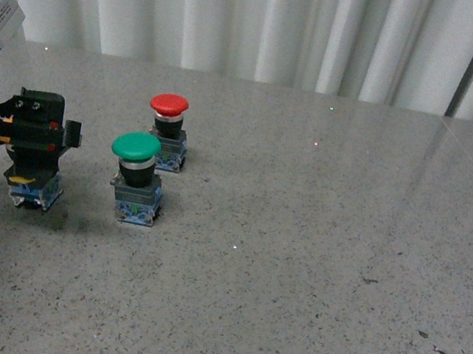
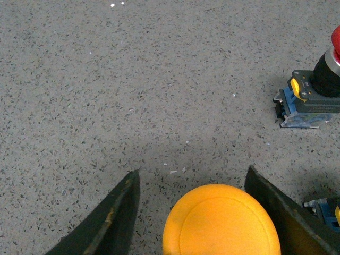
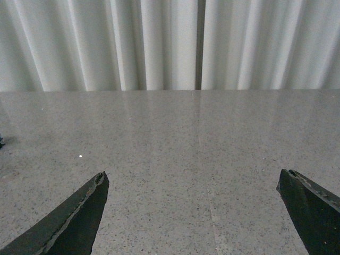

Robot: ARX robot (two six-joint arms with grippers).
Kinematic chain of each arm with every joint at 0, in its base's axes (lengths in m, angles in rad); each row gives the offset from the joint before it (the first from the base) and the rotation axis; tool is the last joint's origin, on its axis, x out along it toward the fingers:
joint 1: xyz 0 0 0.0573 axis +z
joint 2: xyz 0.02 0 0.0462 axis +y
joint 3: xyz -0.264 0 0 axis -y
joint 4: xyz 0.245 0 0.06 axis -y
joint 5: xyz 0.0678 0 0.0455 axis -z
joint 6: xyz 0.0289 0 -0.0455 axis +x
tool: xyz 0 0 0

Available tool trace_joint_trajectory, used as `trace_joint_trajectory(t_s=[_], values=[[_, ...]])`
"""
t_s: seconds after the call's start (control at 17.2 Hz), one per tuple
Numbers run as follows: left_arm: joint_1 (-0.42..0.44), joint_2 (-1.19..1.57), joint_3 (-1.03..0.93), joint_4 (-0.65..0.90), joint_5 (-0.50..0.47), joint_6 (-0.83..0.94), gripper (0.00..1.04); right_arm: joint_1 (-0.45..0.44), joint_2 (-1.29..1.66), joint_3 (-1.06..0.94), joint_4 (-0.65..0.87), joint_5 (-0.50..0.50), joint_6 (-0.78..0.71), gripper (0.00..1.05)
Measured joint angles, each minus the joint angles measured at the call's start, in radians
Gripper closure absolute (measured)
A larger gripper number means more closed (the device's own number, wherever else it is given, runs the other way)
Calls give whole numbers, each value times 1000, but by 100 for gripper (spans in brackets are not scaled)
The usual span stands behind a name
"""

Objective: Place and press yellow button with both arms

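Observation:
My left gripper (image 1: 35,162) is at the table's left side, shut on the yellow button. In the front view only the button's blue-grey base (image 1: 33,192) shows below the fingers, at or just above the table; I cannot tell if it touches. In the left wrist view the round yellow cap (image 2: 220,222) sits between my two black fingers (image 2: 114,218). My right gripper (image 3: 192,178) is open and empty over bare table. The right arm does not show in the front view.
A green-capped button (image 1: 135,179) stands just right of my left gripper. A red-capped button (image 1: 166,133) stands behind it and also shows in the left wrist view (image 2: 319,90). The grey speckled table (image 1: 316,246) runs back to white curtains (image 1: 273,19).

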Motion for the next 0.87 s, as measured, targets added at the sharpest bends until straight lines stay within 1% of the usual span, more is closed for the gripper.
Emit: trace_joint_trajectory(t_s=[0.12, 0.17, 0.35, 0.47, 0.52, 0.58, 0.76, 0.87], values=[[-5, -12, -6, 8, -13, 29, 64, 0, 0, 0, 0, 0, 0, 7], [-10, -39, -17, 5, -21, 42, 70, 0, 0, 0, 0, 0, 0, 7], [-55, -187, -28, -26, -41, 87, 71, 0, 0, 0, 0, 0, 0, 7], [-113, -269, 1, -78, -48, 90, 71, 0, 0, 0, 0, 0, 0, 7], [-161, -274, 50, -90, -57, 83, 71, 0, 0, 0, 0, 0, 0, 7], [-207, -258, 98, -90, -76, 79, 71, 0, 0, 0, 0, 0, 0, 7], [-343, -114, 244, -130, -80, 8, 71, 0, 0, 0, 0, 0, 0, 7], [-400, -21, 305, -141, -89, -23, 71, 0, 0, 0, 0, 0, 0, 7]])
